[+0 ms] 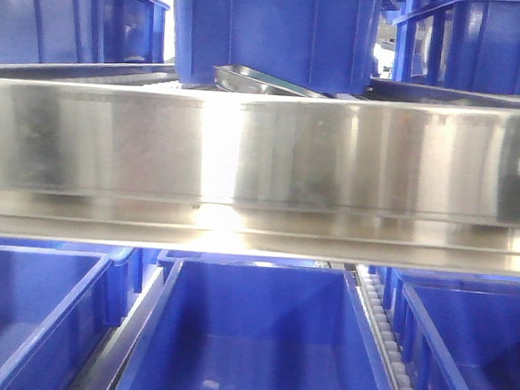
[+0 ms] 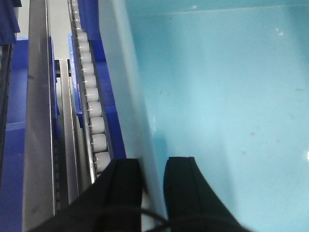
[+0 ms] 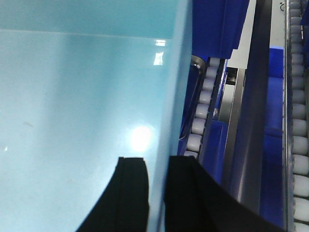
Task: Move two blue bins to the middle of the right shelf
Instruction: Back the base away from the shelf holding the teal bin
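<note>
Left claw (image 2: 153, 162), right claw (image 3: 155, 159) each pinch wall of blue plastic bin (image 2: 217, 96); you have shelf placement left.

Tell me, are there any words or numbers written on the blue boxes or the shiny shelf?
None: no word, number, label or sign can be read in any view.
Blue bin: plain walls and floor, with no print.
Steel shelf beam: only bright glare, with no marks.
Rollers: blank white.
</note>
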### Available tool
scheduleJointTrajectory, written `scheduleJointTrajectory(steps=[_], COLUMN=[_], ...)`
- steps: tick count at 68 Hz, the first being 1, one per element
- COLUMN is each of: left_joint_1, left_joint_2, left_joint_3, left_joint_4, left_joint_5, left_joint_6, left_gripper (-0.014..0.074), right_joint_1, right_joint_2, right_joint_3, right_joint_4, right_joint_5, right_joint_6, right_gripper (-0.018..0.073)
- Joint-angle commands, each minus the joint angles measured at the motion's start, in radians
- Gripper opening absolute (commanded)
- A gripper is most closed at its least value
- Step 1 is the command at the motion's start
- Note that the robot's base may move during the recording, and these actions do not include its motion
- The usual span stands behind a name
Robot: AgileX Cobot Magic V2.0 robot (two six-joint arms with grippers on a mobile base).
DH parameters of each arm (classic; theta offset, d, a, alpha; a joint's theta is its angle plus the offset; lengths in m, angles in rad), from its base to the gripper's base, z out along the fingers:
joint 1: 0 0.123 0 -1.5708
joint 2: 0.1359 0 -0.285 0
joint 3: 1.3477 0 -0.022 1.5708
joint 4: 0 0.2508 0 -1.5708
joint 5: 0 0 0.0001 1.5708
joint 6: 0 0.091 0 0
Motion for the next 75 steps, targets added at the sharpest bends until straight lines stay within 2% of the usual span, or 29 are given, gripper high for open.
scheduleJointTrajectory(steps=[1,75], left_joint_1=[0.001,0.001], left_joint_2=[-0.006,-0.006], left_joint_3=[-0.012,-0.012], left_joint_4=[-0.029,-0.029], left_joint_5=[-0.025,-0.025], left_joint_6=[0.020,0.020], left_gripper=[-0.0111,-0.0111], right_joint_1=[-0.003,-0.003], right_joint_2=[-0.010,-0.010], right_joint_3=[-0.013,-0.013], right_joint_4=[0.004,0.004], right_joint_5=[-0.050,-0.050], right_joint_6=[-0.021,-0.021], right_gripper=[-0.0151,-0.0151])
